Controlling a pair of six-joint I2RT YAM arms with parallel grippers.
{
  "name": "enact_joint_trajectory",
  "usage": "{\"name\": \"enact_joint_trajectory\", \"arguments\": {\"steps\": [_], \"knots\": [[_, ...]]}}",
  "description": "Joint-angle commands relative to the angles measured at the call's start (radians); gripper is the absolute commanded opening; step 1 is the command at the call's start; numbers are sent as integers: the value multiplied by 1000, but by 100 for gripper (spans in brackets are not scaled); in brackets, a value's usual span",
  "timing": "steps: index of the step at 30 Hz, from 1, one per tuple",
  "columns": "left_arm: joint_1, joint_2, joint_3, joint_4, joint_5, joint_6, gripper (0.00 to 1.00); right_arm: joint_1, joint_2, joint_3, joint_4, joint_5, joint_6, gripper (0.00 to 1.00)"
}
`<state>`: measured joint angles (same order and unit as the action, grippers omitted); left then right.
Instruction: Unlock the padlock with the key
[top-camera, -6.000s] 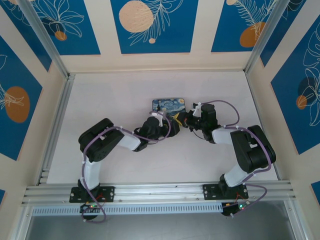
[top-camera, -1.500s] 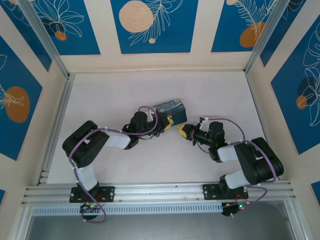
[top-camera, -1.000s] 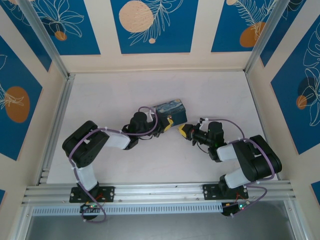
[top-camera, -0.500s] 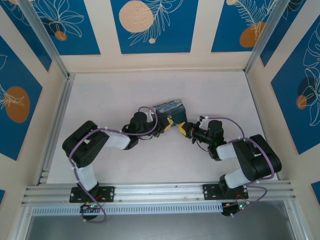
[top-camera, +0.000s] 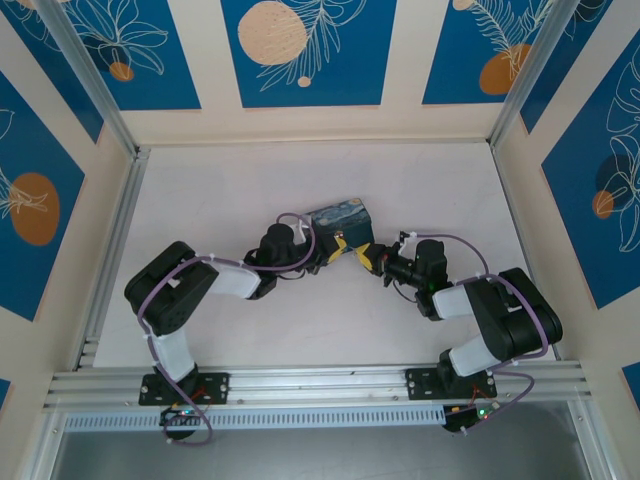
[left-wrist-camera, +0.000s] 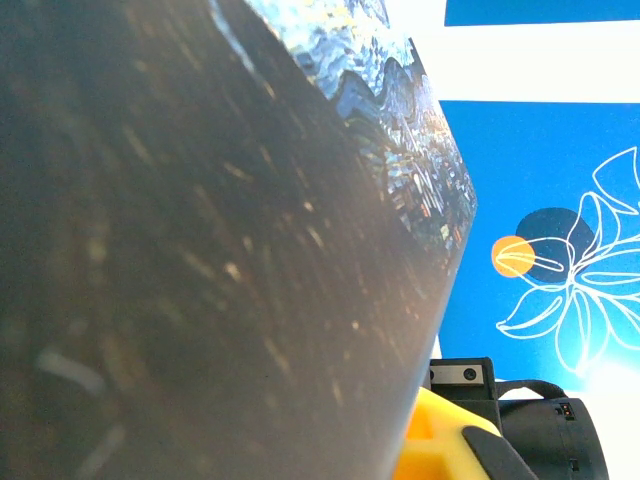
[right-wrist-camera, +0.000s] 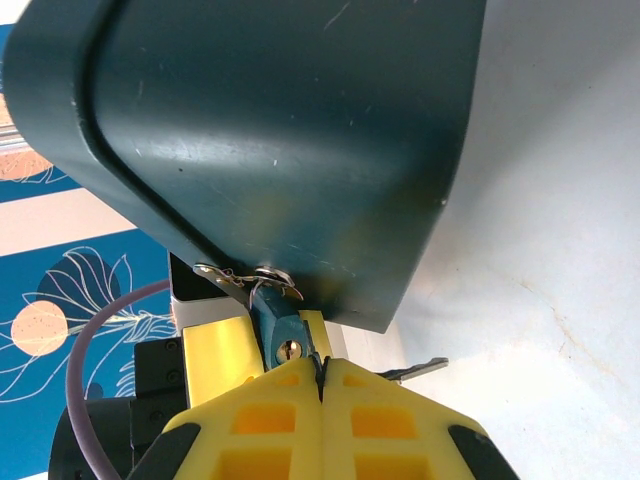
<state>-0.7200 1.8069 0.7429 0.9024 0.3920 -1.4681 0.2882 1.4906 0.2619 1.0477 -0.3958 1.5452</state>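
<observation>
The blue padlock hangs from a metal hasp on the edge of the swirl-painted box, its brass keyhole facing my right wrist camera. My left gripper is shut on the padlock, with a yellow finger on each side of it. Just below the keyhole sits my right gripper, jaws pressed together. The key, a thin grey metal piece, sticks out to the right from behind the right finger, apart from the keyhole. I cannot tell whether it is held.
The box's dark side looms across the left wrist view, with my right gripper's yellow finger beyond it. Bare white table surrounds the box. Aluminium rails and patterned walls border it.
My right gripper has slid left, from a short gap away to right against the padlock at the box. The left gripper has closed and risen, and the box has tilted.
</observation>
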Motion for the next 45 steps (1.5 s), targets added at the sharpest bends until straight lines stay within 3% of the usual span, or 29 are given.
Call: {"name": "enact_joint_trajectory", "arguments": {"steps": [1, 32, 45], "knots": [[10, -18, -4, 50, 17, -8, 0, 4, 8, 27, 36, 0, 6, 0], [11, -15, -5, 36, 14, 2, 0, 28, -95, 11, -71, 11, -40, 0], [11, -21, 7, 59, 31, -29, 0, 31, 8, 41, 0, 0, -47, 0]]}}
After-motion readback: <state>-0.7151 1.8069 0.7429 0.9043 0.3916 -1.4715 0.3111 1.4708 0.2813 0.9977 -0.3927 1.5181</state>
